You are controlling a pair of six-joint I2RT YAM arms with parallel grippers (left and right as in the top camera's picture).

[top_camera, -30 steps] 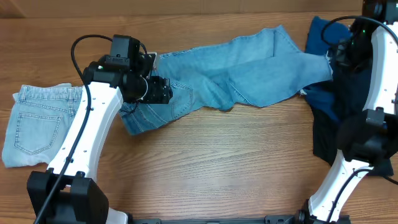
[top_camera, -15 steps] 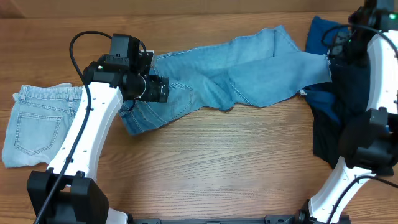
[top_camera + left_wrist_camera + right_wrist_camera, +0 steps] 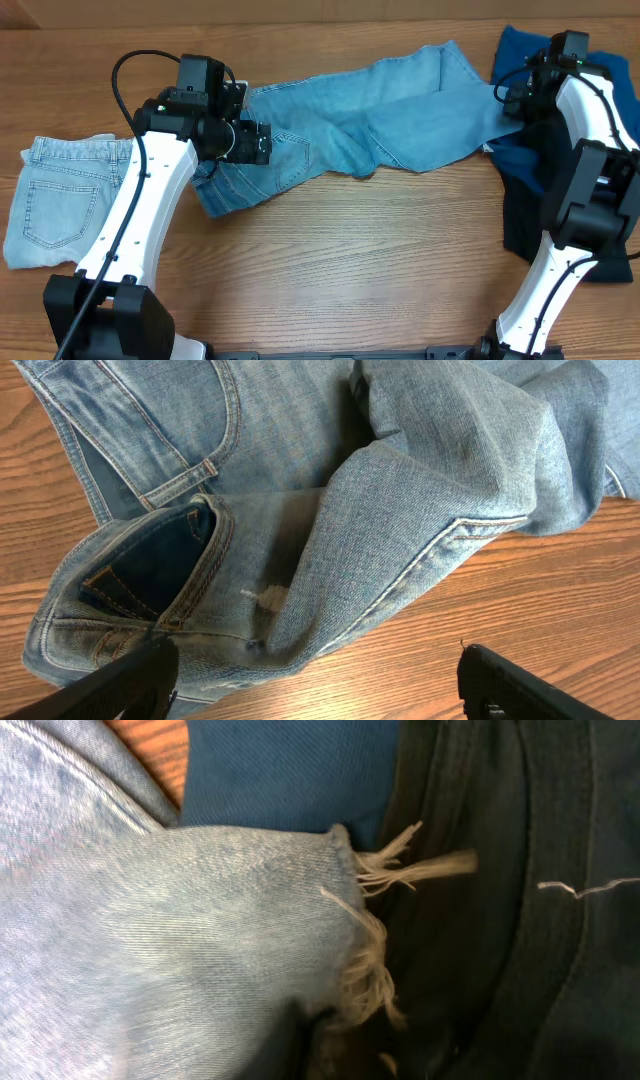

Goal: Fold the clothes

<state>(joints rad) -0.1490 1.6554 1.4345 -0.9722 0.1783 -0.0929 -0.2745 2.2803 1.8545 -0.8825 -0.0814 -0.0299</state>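
1. The jeans [image 3: 380, 120] lie long across the table [image 3: 380, 270], left to right, rumpled in the middle.
2. Their waistband [image 3: 140, 590] is directly under the left gripper [image 3: 262, 144], whose jaws stand wide apart above the cloth and hold nothing.
3. The frayed hem [image 3: 340, 870] is at the right gripper [image 3: 512, 95], over a dark garment [image 3: 500, 920] and beside a blue one [image 3: 290, 770].
4. The right gripper's jaws are closed. The hem runs down to them, but I cannot tell whether they pinch it.
5. Each arm is nearer its own end, so a fold along the length likely turns on carrying hem toward waistband.
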